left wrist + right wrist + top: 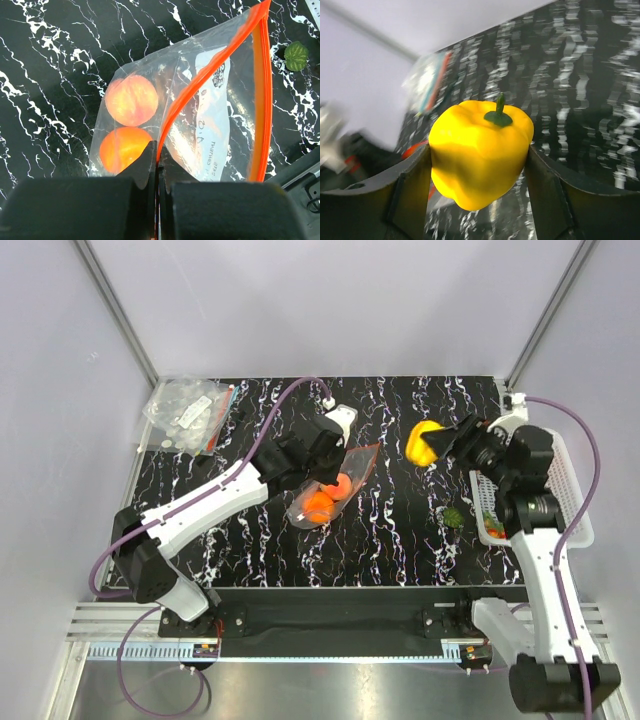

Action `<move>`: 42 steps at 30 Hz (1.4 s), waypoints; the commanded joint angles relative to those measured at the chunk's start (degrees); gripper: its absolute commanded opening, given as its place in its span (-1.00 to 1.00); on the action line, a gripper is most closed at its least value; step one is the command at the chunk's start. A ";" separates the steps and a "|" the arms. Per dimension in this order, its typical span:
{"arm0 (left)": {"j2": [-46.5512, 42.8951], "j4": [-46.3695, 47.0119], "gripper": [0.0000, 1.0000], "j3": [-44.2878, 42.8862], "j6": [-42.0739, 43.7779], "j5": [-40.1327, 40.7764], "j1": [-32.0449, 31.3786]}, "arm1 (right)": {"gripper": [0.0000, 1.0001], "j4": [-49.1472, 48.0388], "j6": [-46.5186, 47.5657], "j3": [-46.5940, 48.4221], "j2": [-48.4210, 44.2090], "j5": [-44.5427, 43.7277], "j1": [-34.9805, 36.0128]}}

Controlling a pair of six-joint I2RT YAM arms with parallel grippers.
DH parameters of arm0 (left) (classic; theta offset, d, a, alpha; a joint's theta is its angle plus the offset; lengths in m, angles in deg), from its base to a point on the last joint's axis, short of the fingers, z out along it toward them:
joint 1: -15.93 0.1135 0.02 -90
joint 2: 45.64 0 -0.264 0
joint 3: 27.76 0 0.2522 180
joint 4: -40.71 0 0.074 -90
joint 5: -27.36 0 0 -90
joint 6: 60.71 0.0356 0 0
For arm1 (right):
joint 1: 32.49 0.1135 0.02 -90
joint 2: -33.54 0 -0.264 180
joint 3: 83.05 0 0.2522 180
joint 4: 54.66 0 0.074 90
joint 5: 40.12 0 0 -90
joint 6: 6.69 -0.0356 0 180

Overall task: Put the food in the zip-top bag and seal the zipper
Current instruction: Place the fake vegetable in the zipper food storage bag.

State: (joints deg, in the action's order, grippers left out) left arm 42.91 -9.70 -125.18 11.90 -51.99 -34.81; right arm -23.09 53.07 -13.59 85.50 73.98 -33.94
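The zip-top bag (352,468) lies mid-table with its mouth held open. Its red-orange zipper (210,72) and white label (212,120) show in the left wrist view. My left gripper (326,472) is shut on the zipper strip at the far lip. Inside the bag lie a peach-pink fruit (132,100) and an orange fruit (125,148); from above they show together (322,502). My right gripper (440,445) is shut on a yellow toy pepper (480,150), held above the table to the right of the bag's mouth (425,442).
A white basket (578,502) with more toy food stands at the right edge. A small green toy (453,517) lies left of it, also in the left wrist view (296,55). A pile of clear bags (190,415) lies at the back left corner.
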 commanded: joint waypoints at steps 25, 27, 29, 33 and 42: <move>-3.21 1.84 -1.00 -1.77 -1.69 -0.72 -1.20 | -0.46 -13.51 -1.93 -2.62 4.00 -33.31 42.58; -3.56 1.93 -1.00 -1.60 -1.69 -0.46 -1.20 | -0.46 -10.78 -1.58 -1.39 5.25 -37.88 44.07; -3.74 1.84 -1.00 -1.51 -1.69 -0.02 -1.29 | -0.47 -9.37 -1.67 -1.30 6.04 -40.26 45.48; -4.00 1.31 -1.00 -1.77 -1.25 0.86 -1.20 | -0.41 -5.85 -2.28 -1.30 6.22 -41.94 46.89; -3.30 1.14 -1.00 -2.04 -0.98 1.82 -1.20 | 0.55 -2.78 -1.84 0.98 8.68 -42.20 50.76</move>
State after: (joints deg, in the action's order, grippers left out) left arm 41.49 -10.72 -125.90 10.81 -51.18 -35.79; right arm -26.52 51.30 -16.41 93.77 34.46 15.78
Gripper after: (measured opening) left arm 0.009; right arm 0.767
